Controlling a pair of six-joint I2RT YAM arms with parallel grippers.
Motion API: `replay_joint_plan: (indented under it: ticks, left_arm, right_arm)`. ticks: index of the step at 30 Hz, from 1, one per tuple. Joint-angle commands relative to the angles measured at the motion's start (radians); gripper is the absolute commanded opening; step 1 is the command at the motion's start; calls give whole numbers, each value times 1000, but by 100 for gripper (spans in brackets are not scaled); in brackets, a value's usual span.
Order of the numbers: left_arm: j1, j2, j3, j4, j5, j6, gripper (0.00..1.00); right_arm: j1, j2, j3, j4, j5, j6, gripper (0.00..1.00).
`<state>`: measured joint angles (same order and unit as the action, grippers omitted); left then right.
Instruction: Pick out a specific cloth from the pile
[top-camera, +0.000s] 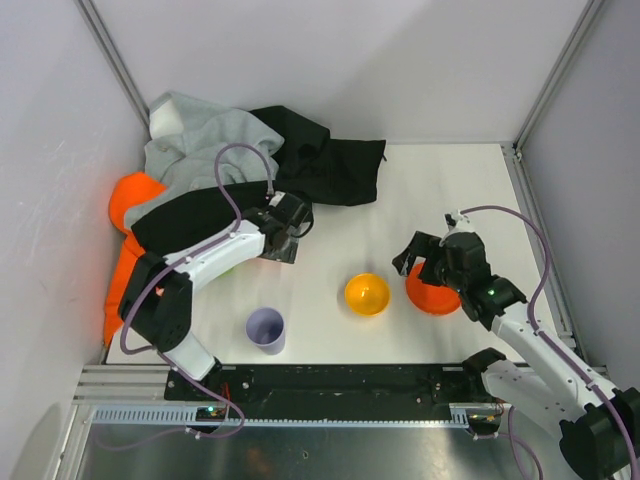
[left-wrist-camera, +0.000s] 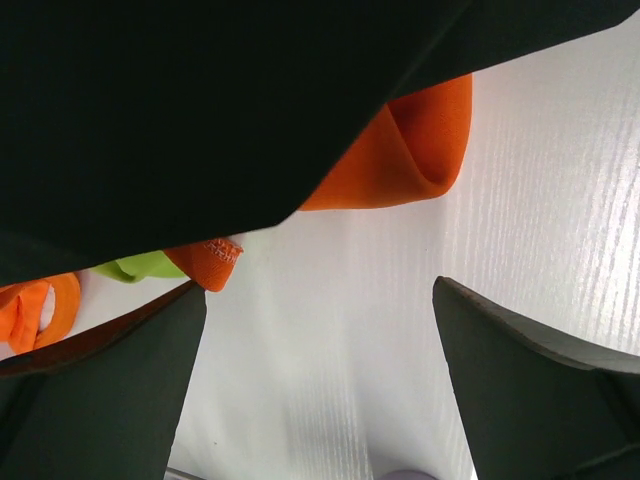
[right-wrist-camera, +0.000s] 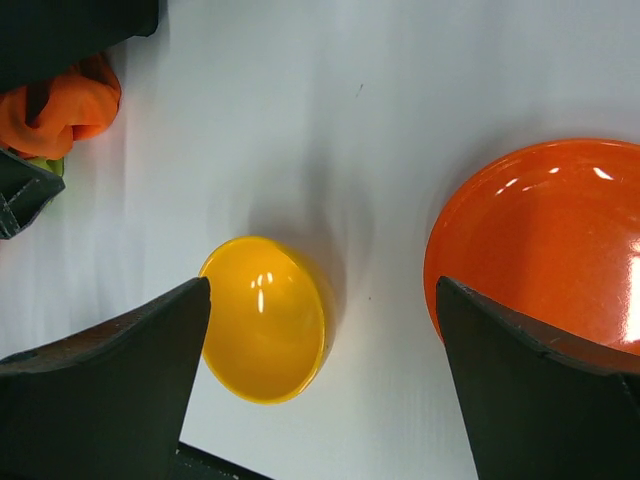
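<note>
- The left arm (top-camera: 205, 262) rises from the near left corner of the table (top-camera: 440, 190), bends at the elbow, and stretches out low toward the middle, left of centre.
- The left gripper (left-wrist-camera: 320, 290) has its fingers (left-wrist-camera: 110, 400) spread wide, with nothing between them.
- The right arm (top-camera: 540, 345) reaches from the near right corner, slanting left toward the centre.
- The right gripper (right-wrist-camera: 322, 285) points down at the table, its fingers (right-wrist-camera: 530, 390) parted wide, gripping nothing.

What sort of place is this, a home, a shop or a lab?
Most likely a robotics lab test cell: a white table boxed in by bare panels, the left arm and right arm bolted to a rail, and staged props, a pile of clothes and a yellow bowl.
</note>
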<state>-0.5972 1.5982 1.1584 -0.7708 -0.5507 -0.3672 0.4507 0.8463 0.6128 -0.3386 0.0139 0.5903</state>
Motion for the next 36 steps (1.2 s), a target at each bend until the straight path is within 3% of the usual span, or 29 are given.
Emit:
replay_joint_plan:
  ticks: [1,18,31,33,36]
  left_arm:
    - [-7,24,50,11,-78,-34,100]
    - [11,141,158,15,-181,34,100]
    - [110,218,205,32,-115,116,99]
    - [126,215,197,37,-89,128,94]
    - [145,203,185,42,-61,142,79]
  right_arm:
    - [-9,-12,-6,10,-2,-16,99]
    - [-28,40,-10,68,-88,-38,99]
    - [-50,68,-10,100,-122,-43,99]
    - [-51,69,-10,102,-126,-42,99]
    - [-52,74,-10,105,-130,-39,99]
